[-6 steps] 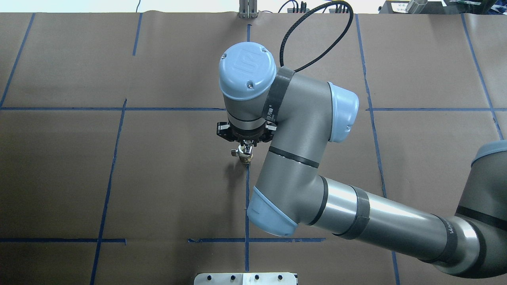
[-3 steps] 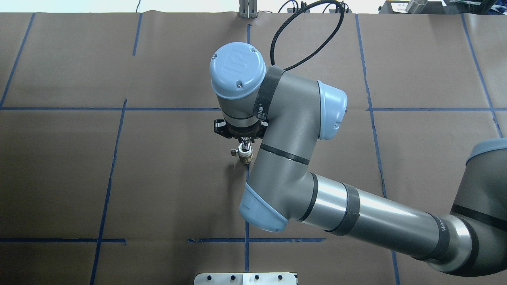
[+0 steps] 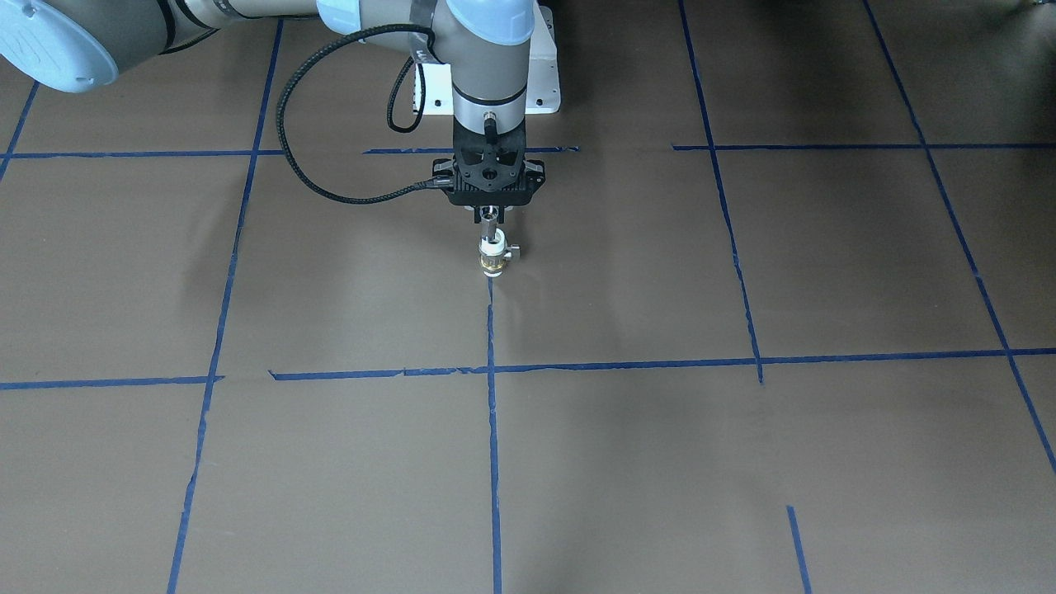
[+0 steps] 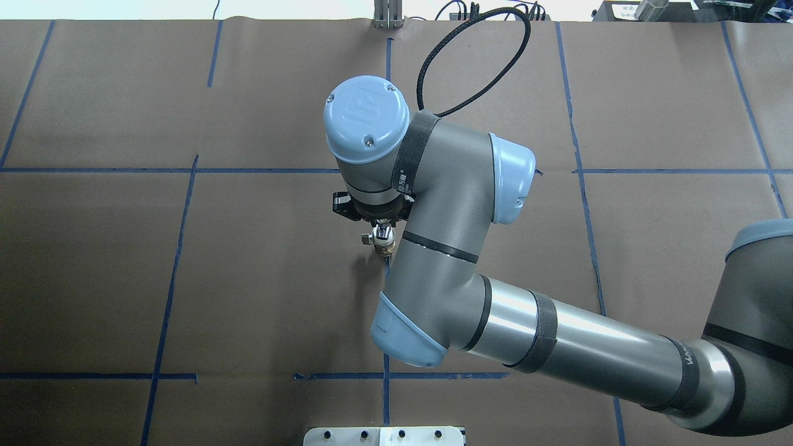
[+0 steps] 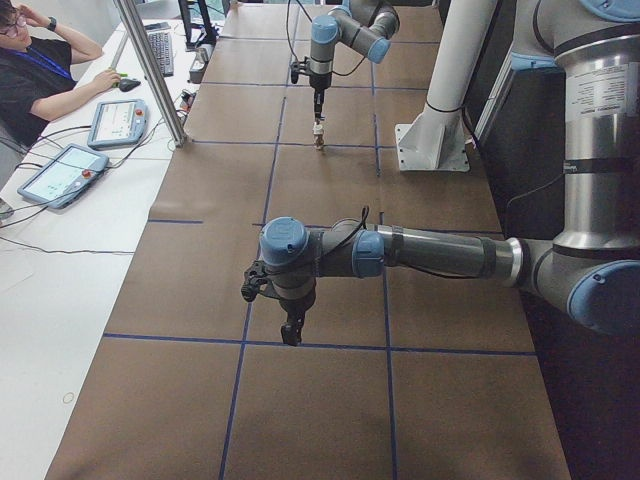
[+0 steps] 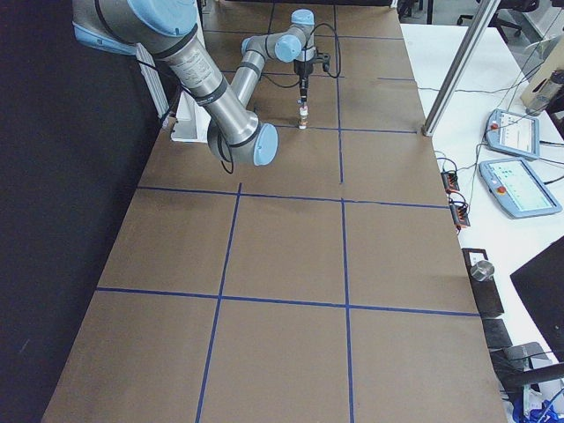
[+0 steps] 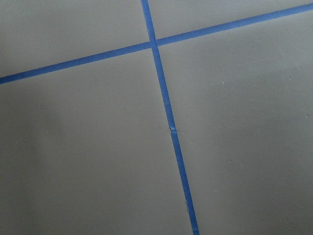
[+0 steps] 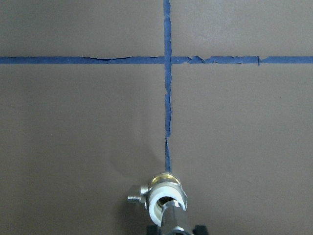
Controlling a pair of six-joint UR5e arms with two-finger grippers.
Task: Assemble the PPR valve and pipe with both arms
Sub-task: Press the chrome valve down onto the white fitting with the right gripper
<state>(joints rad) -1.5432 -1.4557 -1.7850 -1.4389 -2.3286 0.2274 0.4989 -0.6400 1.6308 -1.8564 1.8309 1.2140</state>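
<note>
The PPR valve (image 4: 385, 247) stands upright on the brown paper at the table's middle, on a blue tape line; it also shows in the front view (image 3: 492, 257) and the right wrist view (image 8: 164, 190). My right gripper (image 4: 384, 230) points straight down over it and is shut on the small chrome pipe (image 3: 490, 220). The pipe (image 8: 175, 219) sits at the valve's white top opening. My left gripper (image 5: 292, 335) hangs low over bare table far to the left, seen only in the exterior left view; I cannot tell whether it is open or shut.
Blue tape lines (image 4: 186, 248) divide the brown paper. A white base plate (image 4: 384, 435) lies at the robot's edge. An operator (image 5: 40, 70), control tablets (image 5: 62, 172) and a metal post (image 5: 150, 70) stand beyond the table's far side.
My right arm's wrist and elbow have shifted a little to the left above the valve. The valve has stayed in place.
</note>
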